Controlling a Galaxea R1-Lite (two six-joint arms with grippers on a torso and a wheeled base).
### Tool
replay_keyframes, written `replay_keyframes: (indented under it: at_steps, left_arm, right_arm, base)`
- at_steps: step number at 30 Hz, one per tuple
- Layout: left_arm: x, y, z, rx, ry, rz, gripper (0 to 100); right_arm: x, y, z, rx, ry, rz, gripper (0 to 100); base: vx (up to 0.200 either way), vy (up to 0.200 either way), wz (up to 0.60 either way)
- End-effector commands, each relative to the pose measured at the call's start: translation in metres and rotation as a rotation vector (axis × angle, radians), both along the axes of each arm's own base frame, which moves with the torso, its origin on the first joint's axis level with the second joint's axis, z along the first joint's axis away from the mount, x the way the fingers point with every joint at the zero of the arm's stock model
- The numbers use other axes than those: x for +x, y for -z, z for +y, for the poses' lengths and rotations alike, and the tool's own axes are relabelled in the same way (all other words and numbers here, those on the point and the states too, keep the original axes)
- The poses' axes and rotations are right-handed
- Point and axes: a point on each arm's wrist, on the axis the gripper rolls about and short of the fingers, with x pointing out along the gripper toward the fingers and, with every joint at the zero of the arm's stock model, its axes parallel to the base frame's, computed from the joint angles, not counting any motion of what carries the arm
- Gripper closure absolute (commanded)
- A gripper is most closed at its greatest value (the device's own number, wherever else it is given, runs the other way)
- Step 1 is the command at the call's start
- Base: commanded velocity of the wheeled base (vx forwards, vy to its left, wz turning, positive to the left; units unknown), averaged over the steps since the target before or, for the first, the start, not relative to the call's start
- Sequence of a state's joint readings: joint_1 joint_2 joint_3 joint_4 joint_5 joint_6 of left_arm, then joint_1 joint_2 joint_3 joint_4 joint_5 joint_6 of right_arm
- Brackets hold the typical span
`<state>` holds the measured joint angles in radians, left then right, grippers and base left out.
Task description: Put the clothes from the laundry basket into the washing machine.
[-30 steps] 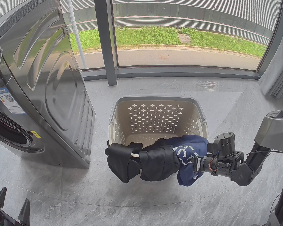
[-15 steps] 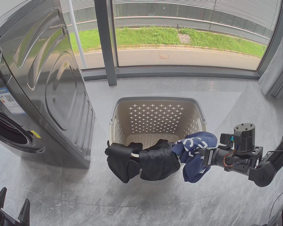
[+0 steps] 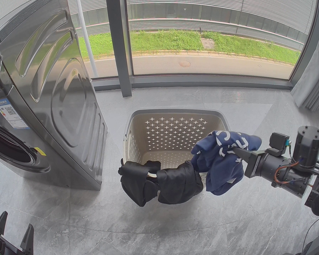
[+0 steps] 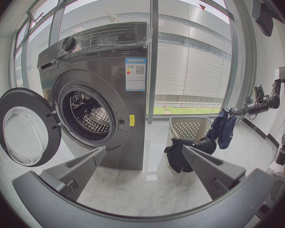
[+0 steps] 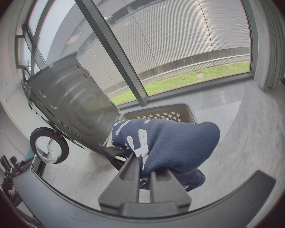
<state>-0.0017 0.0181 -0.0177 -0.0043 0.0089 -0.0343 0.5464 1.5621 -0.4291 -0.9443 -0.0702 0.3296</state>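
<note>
My right gripper [image 3: 237, 151] is shut on a navy garment with white print [image 3: 219, 160], which hangs above the right front corner of the cream laundry basket [image 3: 177, 111]. The right wrist view has the same garment [image 5: 171, 146] bunched over the closed fingers [image 5: 134, 174]. Black clothes [image 3: 159, 185] drape over the basket's front rim. To the left stands the grey washing machine [image 3: 49, 89], its round door [image 4: 25, 130] swung open and its drum [image 4: 88, 114] in sight. Low at the near left, my left gripper [image 3: 17, 222] is open and holds nothing.
A window wall with a dark post [image 3: 118, 39] runs behind the basket. A grey curtain [image 3: 313, 82] hangs at the far right. Bare grey floor [image 3: 149, 227] lies between the basket, the washing machine and me.
My right gripper has risen, lifting the navy garment off the black clothes and the basket's rim. The black clothes and left gripper stayed put.
</note>
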Motion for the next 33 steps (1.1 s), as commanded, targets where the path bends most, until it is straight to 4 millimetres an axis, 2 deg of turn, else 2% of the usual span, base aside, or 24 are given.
replay_keyframes:
  at_steps: [1,5,26,33]
  left_arm:
    - [0.000,0.005,0.000,0.001,0.000,0.005,0]
    - [0.000,0.005,0.000,0.001,0.004,0.005,0]
    - [0.000,0.005,0.000,-0.006,0.001,0.005,0]
    - [0.000,0.005,0.000,-0.007,0.000,0.005,0]
  right_arm:
    - [-0.036,-0.045,-0.016,0.097,-0.025,-0.181,100]
    - [-0.046,-0.057,-0.021,0.098,-0.060,-0.247,100]
    - [-0.050,-0.060,-0.020,0.108,-0.121,-0.287,100]
    - [-0.051,-0.059,-0.018,0.110,-0.147,-0.287,100]
  base:
    - [0.000,0.000,0.00]
    - [-0.150,0.000,0.00]
    - [-0.200,0.000,0.00]
    - [0.000,0.029,0.00]
